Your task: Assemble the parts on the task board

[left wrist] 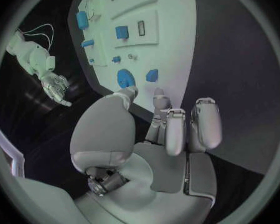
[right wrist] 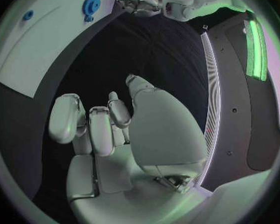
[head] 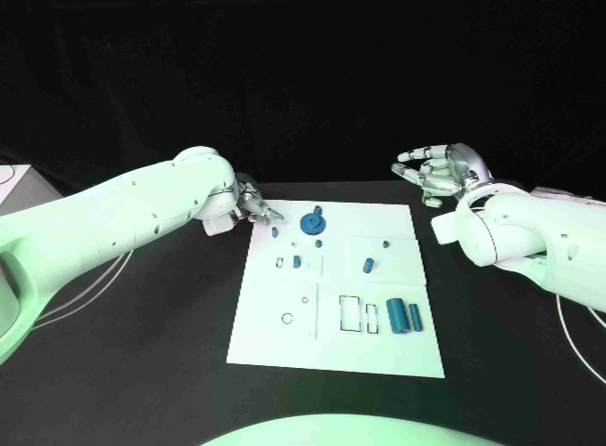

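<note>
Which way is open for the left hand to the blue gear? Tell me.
Probably yes: the left hand sits at the board's far left corner, holding nothing, with bare board between it and the gear.

You have the white task board (head: 333,344) lying flat on the counter, its recesses outlined. A blue gear (head: 312,221) sits near its far edge; small blue pegs (head: 366,265) stand mid-board, and two blue cylinders (head: 406,316) lie side by side nearer you.
</note>
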{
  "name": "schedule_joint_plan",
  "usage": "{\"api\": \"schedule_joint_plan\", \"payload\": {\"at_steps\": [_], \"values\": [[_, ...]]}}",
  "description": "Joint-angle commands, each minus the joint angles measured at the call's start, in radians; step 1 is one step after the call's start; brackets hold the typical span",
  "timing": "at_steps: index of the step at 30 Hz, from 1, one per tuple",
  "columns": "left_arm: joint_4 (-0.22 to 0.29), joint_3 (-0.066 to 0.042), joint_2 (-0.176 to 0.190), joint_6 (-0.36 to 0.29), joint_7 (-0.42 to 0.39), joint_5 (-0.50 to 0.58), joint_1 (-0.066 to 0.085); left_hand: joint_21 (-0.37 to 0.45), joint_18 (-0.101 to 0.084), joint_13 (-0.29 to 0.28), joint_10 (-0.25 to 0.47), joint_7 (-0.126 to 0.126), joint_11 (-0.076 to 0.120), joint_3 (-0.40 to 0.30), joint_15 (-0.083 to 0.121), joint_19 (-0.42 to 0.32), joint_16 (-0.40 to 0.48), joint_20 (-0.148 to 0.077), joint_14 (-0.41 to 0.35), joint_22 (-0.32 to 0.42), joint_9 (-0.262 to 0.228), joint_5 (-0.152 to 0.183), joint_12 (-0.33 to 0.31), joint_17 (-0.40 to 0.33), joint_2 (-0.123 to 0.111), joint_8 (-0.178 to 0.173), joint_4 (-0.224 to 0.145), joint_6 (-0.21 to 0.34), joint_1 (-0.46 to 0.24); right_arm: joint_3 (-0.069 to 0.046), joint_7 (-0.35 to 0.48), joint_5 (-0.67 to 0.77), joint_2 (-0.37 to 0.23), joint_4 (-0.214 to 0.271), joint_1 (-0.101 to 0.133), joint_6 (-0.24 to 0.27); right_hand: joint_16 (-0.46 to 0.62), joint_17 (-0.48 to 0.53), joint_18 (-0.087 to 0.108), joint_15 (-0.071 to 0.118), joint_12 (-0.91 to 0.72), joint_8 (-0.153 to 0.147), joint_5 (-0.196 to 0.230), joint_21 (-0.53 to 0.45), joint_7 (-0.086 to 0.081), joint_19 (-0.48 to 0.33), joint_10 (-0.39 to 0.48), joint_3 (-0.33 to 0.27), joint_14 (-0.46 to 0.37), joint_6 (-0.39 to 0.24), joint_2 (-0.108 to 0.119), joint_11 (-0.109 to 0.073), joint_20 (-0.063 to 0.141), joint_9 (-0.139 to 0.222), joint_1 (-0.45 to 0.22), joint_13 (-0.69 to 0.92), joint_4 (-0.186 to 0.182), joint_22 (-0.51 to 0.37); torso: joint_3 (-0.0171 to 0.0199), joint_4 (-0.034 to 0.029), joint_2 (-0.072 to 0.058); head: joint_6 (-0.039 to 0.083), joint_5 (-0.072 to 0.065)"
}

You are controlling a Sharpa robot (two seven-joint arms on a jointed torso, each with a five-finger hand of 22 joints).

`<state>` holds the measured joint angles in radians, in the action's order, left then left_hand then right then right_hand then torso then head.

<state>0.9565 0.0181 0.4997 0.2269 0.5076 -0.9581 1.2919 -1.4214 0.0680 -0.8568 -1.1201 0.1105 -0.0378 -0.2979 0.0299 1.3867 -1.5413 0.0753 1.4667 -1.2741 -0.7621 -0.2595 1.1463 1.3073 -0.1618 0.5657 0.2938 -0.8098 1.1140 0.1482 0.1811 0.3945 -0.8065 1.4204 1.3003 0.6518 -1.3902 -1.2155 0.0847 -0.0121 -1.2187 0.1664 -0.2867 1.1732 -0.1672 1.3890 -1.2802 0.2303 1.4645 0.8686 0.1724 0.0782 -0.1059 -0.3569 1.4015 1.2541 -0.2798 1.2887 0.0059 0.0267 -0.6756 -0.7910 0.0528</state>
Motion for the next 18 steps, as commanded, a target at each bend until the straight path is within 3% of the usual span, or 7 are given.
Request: {"api": "schedule_joint_plan", "payload": {"at_steps": [1, 6, 18], "values": [[-0.001, 0.000, 0.000, 0.053, -0.002, 0.000, -0.001, -0.004, -0.001, -0.002, 0.004, 0.002, -0.001, 0.007, -0.006, 0.005, -0.004, 0.001, 0.087, -0.004, 0.001, -0.001, 0.004, 0.217, 0.003, -0.006, -0.001, 0.004, -0.004, 0.000, 0.021, 0.004, 0.000, 0.004, 0.000, 0.002, 0.007, 0.001, 0.007, 0.009, 0.004, 0.005, -0.007, -0.004, 0.000, -0.007, 0.007, 0.008, -0.001, -0.008, 0.005, 0.002, 0.000, -0.002, -0.006, -0.003, 0.001, -0.001, 0.0016, 0.0006, -0.001, -0.002, 0.002], [-0.004, 0.001, 0.004, 0.066, -0.001, 0.001, -0.003, -0.005, -0.002, -0.002, 0.004, 0.002, -0.001, 0.009, -0.006, 0.006, -0.005, 0.001, 0.088, -0.006, 0.003, 0.000, 0.005, 0.220, 0.004, -0.006, -0.001, 0.003, -0.007, 0.000, 0.023, 0.004, -0.002, 0.005, 0.000, 0.005, 0.009, 0.004, 0.008, 0.010, 0.010, 0.008, -0.011, -0.009, 0.000, -0.008, 0.010, 0.014, -0.001, -0.009, 0.005, 0.001, 0.001, -0.002, -0.005, -0.010, 0.002, -0.005, -0.0004, 0.0001, 0.001, -0.007, 0.000], [-0.009, 0.004, -0.005, 0.091, -0.002, 0.025, -0.008, -0.007, -0.002, -0.004, 0.003, 0.000, 0.000, 0.006, -0.006, 0.007, -0.006, 0.001, 0.089, -0.009, 0.007, -0.002, 0.008, 0.222, 0.013, -0.004, -0.005, -0.004, 0.005, 0.000, 0.022, 0.004, 0.000, 0.006, 0.000, 0.003, 0.012, 0.007, 0.009, 0.010, 0.016, 0.009, -0.012, -0.014, 0.000, -0.009, 0.014, 0.016, -0.002, -0.010, 0.006, 0.001, 0.001, -0.003, -0.006, -0.016, 0.002, -0.008, -0.0006, -0.0001, 0.002, -0.012, 0.002]]}}
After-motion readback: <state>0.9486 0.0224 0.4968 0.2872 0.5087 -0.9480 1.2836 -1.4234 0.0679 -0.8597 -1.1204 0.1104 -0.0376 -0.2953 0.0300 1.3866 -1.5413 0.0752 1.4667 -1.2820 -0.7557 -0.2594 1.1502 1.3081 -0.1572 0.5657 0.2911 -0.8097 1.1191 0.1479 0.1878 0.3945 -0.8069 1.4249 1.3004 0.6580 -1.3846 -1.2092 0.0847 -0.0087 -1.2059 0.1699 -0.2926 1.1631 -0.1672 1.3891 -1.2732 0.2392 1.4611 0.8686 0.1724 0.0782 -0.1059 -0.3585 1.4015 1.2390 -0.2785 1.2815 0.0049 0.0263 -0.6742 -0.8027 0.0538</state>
